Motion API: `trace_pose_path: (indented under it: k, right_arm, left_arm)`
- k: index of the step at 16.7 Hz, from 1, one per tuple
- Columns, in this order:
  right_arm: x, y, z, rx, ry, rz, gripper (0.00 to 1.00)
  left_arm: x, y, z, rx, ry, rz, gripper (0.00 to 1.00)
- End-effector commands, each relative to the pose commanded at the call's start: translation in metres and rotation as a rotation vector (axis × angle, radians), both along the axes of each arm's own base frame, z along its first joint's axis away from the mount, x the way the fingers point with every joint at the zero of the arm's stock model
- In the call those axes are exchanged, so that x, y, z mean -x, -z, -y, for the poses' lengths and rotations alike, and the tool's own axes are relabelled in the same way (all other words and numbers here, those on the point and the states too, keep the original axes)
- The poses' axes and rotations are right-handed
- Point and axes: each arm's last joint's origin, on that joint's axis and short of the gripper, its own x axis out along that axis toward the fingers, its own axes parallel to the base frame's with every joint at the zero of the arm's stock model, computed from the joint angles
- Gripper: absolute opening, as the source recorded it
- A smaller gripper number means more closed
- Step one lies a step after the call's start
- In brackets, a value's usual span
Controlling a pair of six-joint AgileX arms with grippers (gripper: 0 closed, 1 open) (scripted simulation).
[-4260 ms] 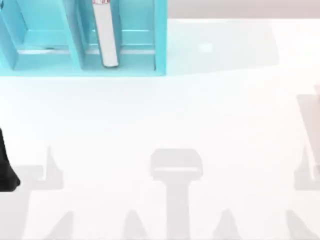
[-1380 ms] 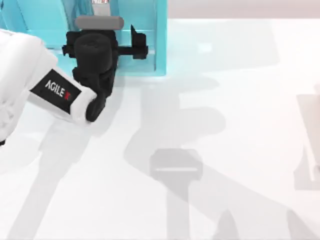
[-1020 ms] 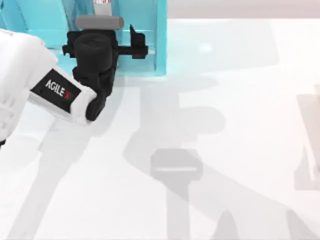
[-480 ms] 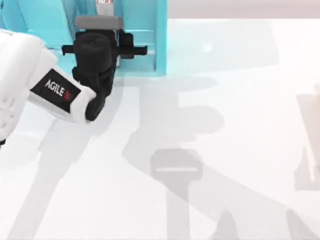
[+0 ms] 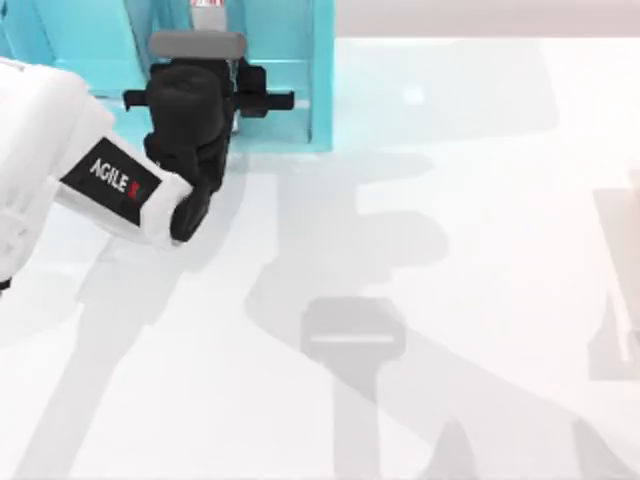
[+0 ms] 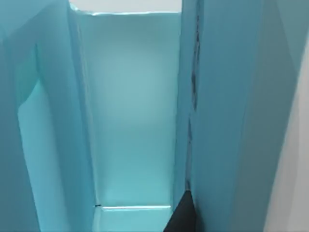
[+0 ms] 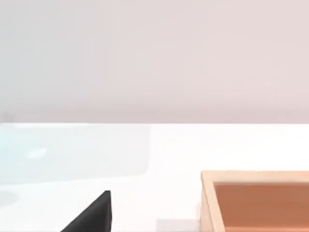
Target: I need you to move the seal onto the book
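One piece of writing readable: "AGILEX", white letters with the last one red, on a black band around the left arm's white link (image 5: 117, 180). Red mark on the book's white spine too small to read.

Book (image 5: 207, 5): stands upright in the right-hand compartment of the cyan shelf (image 5: 322, 80) at the table's far left; just its spine end peeks out beyond the arm, at the top view's upper edge.

Left gripper (image 5: 222, 100): reaches into that same compartment, directly above the book, with the black wrist body covering it. Short black bar sticks out toward the shelf's right wall. Jaw width: cannot tell, hidden under the wrist. Left wrist view looks down into the teal compartment, with a divider on one side and a broad teal panel close on the other; a black tip (image 6: 181, 217) lies against that panel.

Right gripper (image 7: 91, 215): one black tip at the frame's edge, above the white table (image 7: 169, 150). Jaw width: cannot tell. Tan wooden box (image 7: 207, 198) sits just beside it.
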Motion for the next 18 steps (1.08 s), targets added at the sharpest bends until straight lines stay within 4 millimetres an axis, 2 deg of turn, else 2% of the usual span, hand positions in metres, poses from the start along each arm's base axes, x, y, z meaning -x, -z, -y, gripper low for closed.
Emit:
trace_pose_path:
  k: [5, 7, 9, 12, 15, 18]
  right_arm:
    - [0.0, 0.0, 0.0, 0.0, 0.0, 0.0, 1.0]
    - [0.0, 0.0, 0.0, 0.0, 0.0, 0.0, 1.0]
    - [0.0, 0.0, 0.0, 0.0, 0.0, 0.0, 1.0]
    - [0.0, 0.0, 0.0, 0.0, 0.0, 0.0, 1.0]
    - [0.0, 0.0, 0.0, 0.0, 0.0, 0.0, 1.0]
    - [0.0, 0.0, 0.0, 0.0, 0.0, 0.0, 1.0]
  left_arm:
    - [0.002, -0.005, 0.004, 0.001, 0.008, 0.004, 0.0]
    - [0.009, -0.023, 0.012, 0.006, 0.018, 0.016, 0.0]
    - [0.021, -0.053, 0.021, 0.013, 0.027, 0.031, 0.0]
    - [0.056, -0.111, 0.03, 0.026, 0.034, 0.054, 0.0]
    - [0.105, -0.163, 0.025, 0.034, 0.028, 0.061, 0.0]
    - [0.154, -0.193, 0.012, 0.027, 0.016, 0.045, 0.0]
